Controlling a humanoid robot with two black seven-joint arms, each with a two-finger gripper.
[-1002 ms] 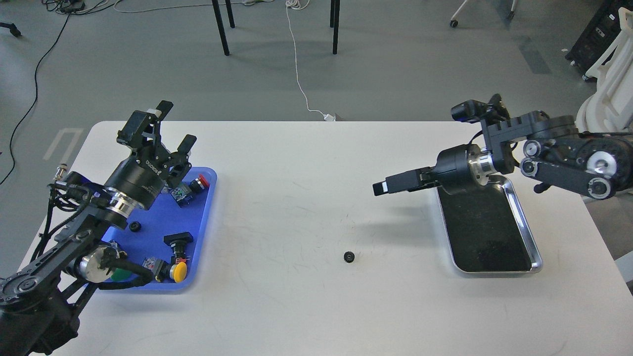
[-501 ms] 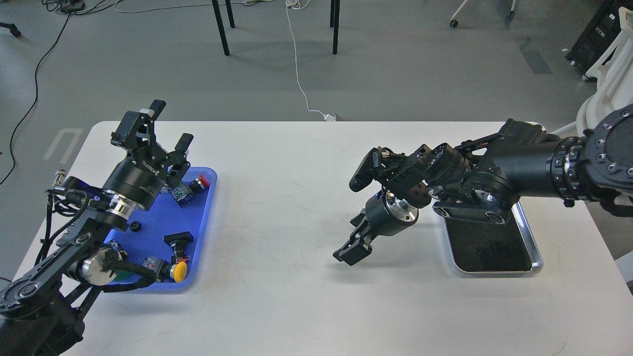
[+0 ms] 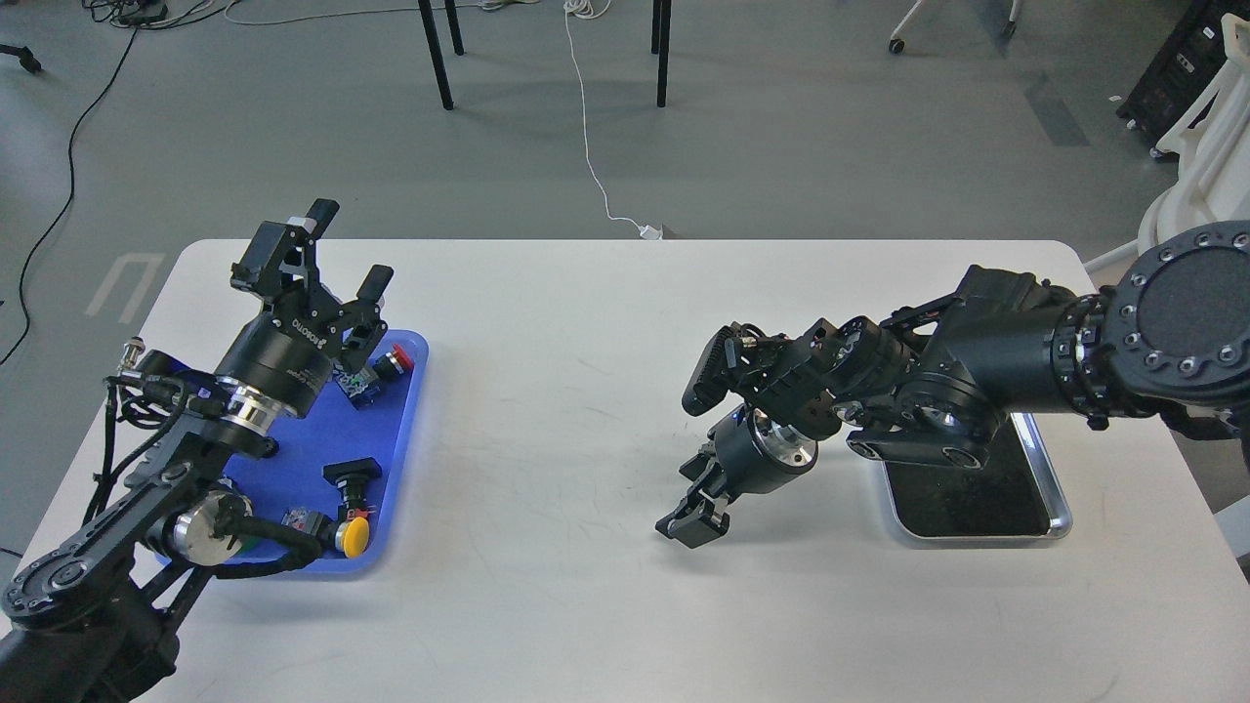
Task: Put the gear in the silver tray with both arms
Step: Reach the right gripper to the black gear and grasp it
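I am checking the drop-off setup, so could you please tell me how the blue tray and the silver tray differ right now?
The blue tray is plastic and sits on the table's left side; the silver tray is shiny metal with a black liner and sits on the right. The blue tray holds several small parts, including a yellow button, while the visible part of the silver tray's liner is bare. The left arm partly covers the blue tray, the right arm the silver one. Both are rectangular with rounded corners.
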